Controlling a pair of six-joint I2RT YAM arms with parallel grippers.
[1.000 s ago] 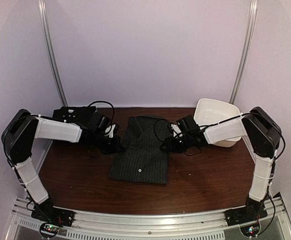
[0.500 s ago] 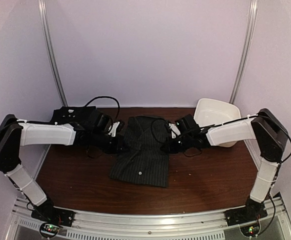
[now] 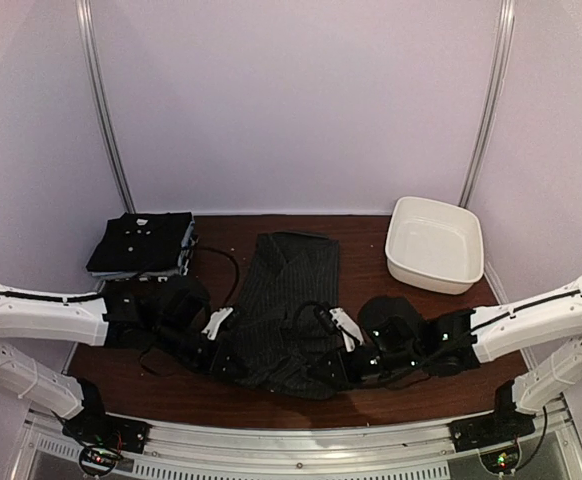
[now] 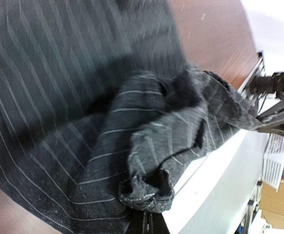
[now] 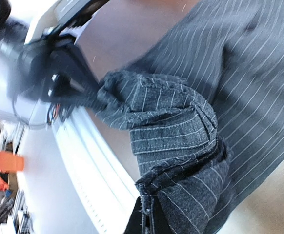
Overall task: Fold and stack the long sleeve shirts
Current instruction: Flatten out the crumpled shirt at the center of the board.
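A charcoal pinstriped long sleeve shirt [image 3: 293,290] lies lengthwise on the middle of the brown table [image 3: 421,320]. My left gripper [image 3: 229,360] is shut on a bunch of the cloth at the shirt's near left corner; the left wrist view shows the fabric [image 4: 152,146] wadded over the left gripper [image 4: 148,217]. At the near right corner my right gripper [image 3: 353,372] is shut on a folded edge of the same shirt [image 5: 181,136], pinched at the right gripper [image 5: 147,214]. A second dark shirt [image 3: 141,244] lies folded at the back left.
A white plastic tub [image 3: 434,243] stands at the back right. The metal rail [image 3: 291,440] along the table's near edge runs just in front of both grippers. Both forearms lie low over the table's front part. Black cables loop beside the shirt.
Both arms have swung down from the shirt's middle sides to its near end. The right gripper has gone from half open to shut on the cloth. The shirt's near part now reaches closer to the front.
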